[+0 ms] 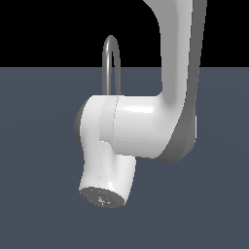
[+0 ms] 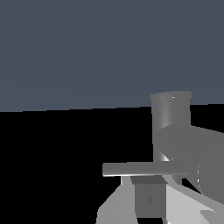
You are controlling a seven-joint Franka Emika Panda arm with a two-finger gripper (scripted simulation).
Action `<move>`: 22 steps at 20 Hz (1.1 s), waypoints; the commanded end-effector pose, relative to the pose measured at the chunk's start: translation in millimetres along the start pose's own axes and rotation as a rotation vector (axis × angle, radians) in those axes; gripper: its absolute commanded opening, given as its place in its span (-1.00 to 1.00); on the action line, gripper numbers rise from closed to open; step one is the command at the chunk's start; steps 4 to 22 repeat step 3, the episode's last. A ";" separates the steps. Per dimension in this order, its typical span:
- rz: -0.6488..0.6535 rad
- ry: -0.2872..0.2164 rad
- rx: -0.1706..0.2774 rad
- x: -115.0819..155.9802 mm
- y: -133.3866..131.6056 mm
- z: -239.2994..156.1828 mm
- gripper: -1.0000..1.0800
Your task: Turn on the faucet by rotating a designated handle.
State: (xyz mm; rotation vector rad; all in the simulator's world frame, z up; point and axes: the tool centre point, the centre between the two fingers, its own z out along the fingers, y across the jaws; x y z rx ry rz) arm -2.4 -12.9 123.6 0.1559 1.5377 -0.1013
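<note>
The faucet [image 1: 111, 63], a small grey metal tap with a thin inverted-U gooseneck spout, was seen in the exterior view only as the top of its curved spout, rising above the horizon line against the black background. Its lower part was hidden behind the large white robot arm [image 1: 141, 126], which filled the middle of that view. In the wrist view the thicker grey cylindrical base [image 2: 170, 120] of the faucet was shown close up, standing on the dark blue-grey floor [image 2: 87, 52].

The handle [image 2: 135, 169], a thin, light grey straight rod, was seen in the wrist view projecting sideways from the base. It was not visible in the exterior view, being concealed by the arm.

The gripper [image 2: 151, 199], of pale grey and white metal, was shown at the edge of the wrist view immediately beside the handle. One darker grey finger [image 2: 148, 199] was placed directly against or just in front of the rod; contact could not be confirmed. Whether the jaws were released or clenched could not be told from either view, since only part of the fingers was framed.

In the exterior view the dark round end cap [image 1: 103, 197] of an arm joint was turned toward the camera.
</note>
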 end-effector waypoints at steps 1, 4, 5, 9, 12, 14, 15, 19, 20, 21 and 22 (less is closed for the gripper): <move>-0.033 0.027 -0.066 18.6 -13.3 -1.1 -1.00; -0.036 0.027 -0.067 21.2 -16.4 -0.7 -1.00; -0.036 0.027 -0.067 21.2 -16.4 -0.7 -1.00; -0.036 0.027 -0.067 21.2 -16.4 -0.7 -1.00; -0.036 0.027 -0.067 21.2 -16.4 -0.7 -1.00; -0.036 0.027 -0.067 21.2 -16.4 -0.7 -1.00; -0.036 0.027 -0.067 21.2 -16.4 -0.7 -1.00; -0.036 0.027 -0.067 21.2 -16.4 -0.7 -1.00; -0.036 0.027 -0.067 21.2 -16.4 -0.7 -1.00; -0.036 0.027 -0.067 21.2 -16.4 -0.7 -1.00; -0.036 0.027 -0.067 21.2 -16.4 -0.7 -1.00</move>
